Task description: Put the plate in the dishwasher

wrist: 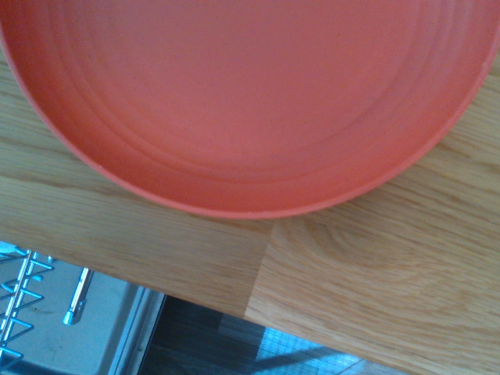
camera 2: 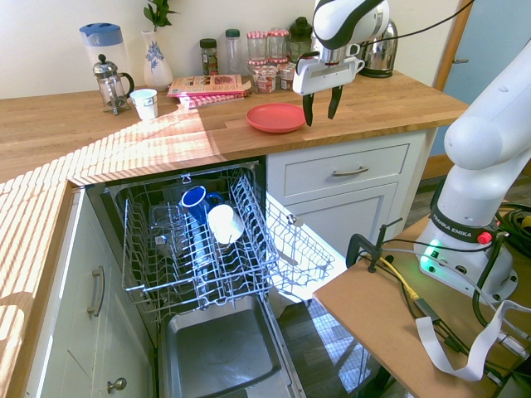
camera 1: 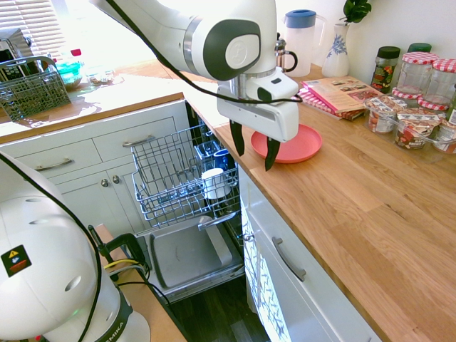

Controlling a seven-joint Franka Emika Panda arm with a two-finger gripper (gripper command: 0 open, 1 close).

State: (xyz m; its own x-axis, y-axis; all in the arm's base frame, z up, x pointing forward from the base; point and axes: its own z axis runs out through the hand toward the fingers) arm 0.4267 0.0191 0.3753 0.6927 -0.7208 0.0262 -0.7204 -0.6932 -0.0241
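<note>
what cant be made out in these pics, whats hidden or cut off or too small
- Far side of the plate: cut off by the wrist view's top edge.
- Insides of the blue mug and white cup in the dishwasher: too small in the second exterior view.
- Lettering on the magazine: too small in the first exterior view.
- Top of the vase's plant: cut off by the second exterior view's top edge.

White arm (camera 1: 239, 35) with dark grey oval joint covers, black cable (camera 1: 167, 65), black tapered fingers (camera 1: 269, 154); dark lettered band (camera 2: 463, 217) around the base.
</note>
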